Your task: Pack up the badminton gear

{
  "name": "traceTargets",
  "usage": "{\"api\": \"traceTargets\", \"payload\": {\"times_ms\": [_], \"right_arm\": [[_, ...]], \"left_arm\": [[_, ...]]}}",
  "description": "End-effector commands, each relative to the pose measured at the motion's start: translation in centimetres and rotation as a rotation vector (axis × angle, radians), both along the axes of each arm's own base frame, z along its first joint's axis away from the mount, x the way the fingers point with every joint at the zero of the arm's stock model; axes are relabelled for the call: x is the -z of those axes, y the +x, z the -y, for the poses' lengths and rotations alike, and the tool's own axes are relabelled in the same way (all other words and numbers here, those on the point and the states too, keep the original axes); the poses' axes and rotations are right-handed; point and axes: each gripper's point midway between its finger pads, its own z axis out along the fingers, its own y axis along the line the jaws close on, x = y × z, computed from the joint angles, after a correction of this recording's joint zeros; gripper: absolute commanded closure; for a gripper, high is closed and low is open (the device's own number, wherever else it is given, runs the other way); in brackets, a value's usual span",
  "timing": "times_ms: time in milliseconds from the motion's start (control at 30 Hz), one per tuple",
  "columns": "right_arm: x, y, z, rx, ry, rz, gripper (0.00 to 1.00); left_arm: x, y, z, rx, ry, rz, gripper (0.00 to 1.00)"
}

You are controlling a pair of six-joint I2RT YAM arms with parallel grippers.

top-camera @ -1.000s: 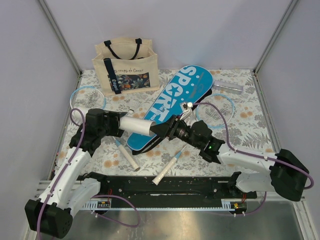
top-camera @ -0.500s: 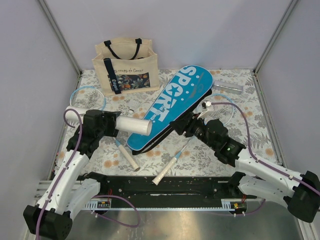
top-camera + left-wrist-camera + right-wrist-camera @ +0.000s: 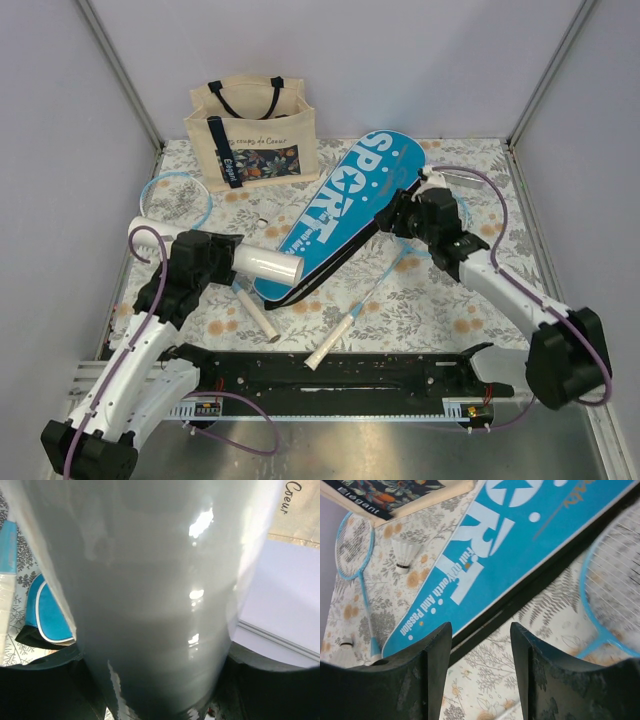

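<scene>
"White tube (image 3: 262,265), where does it sit?"

"Clamped in the left gripper (image 3: 222,258), whose fingers press on its sides. It is held level over the floral table (image 3: 430,300), its free end just beside the narrow tip of the blue case (image 3: 340,205) (the left wrist view shows little but tube (image 3: 150,605))."

"And the right gripper (image 3: 481,632)?"

"Its fingers are spread apart, holding nothing, poised over the case's black zip edge. The right racket (image 3: 328,347) lies with its head beneath that arm. The left racket (image 3: 175,197) lies near the tote (image 3: 255,130)."
</scene>
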Motion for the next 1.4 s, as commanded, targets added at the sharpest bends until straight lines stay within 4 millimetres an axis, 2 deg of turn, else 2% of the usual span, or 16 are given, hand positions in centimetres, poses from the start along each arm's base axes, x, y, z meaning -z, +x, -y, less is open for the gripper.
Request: {"api": "traceTargets", "payload": {"times_ms": [0,133,167,300,433,533,700,733,900,1100,1233,1367], "right_arm": [[-3.5,3.4,-4.2,-0.176,0.045,0.102,0.41],[-3.9,6.9,-7.9,-0.258,0.138,0.122,0.37],[-4.5,7.7,-8.9,-0.281,0.177,0.141,0.36],[-4.3,10.9,-13.1,-0.358,0.328,0.134,0.35],[-3.9,13.3,-17.8,-0.414,0.339,0.145,0.33],[-2.8,14.3,-21.1,-0.444,0.337,0.145,0.32],[-1.0,15.4,-25.4,-0.475,0.397,0.125,0.3],[0.3,15.7,-26.1,-0.47,0.396,0.101,0.3],[2.0,15.9,-28.7,-0.455,0.424,0.085,0.29],[4.6,15.7,-30.5,-0.457,0.426,0.05,0.28],[5.0,15.4,-31.7,-0.485,0.46,0.015,0.28],[4.8,14.7,-31.9,-0.5,0.453,0.004,0.29]], "left_arm": [[-4.0,1.0,-1.0,-0.048,0.056,0.106,0.42],[-6.4,1.4,-1.5,-0.064,0.083,0.134,0.42],[-6.9,1.4,-1.6,-0.069,0.088,0.139,0.42],[-9.0,1.2,-2.4,-0.107,0.084,0.19,0.42],[-10.8,0.6,-3.7,-0.163,0.09,0.247,0.42],[-11.7,0.2,-4.4,-0.187,0.108,0.268,0.42],[-12.2,-0.1,-4.5,-0.177,0.117,0.27,0.42],[-12.3,-0.1,-4.4,-0.173,0.111,0.273,0.42],[-11.7,0.3,-3.7,-0.149,0.105,0.251,0.42],[-11.5,0.6,-3.6,-0.147,0.11,0.244,0.42],[-11.4,0.7,-3.7,-0.151,0.116,0.241,0.42],[-11.5,0.8,-3.8,-0.156,0.126,0.241,0.42]]}}
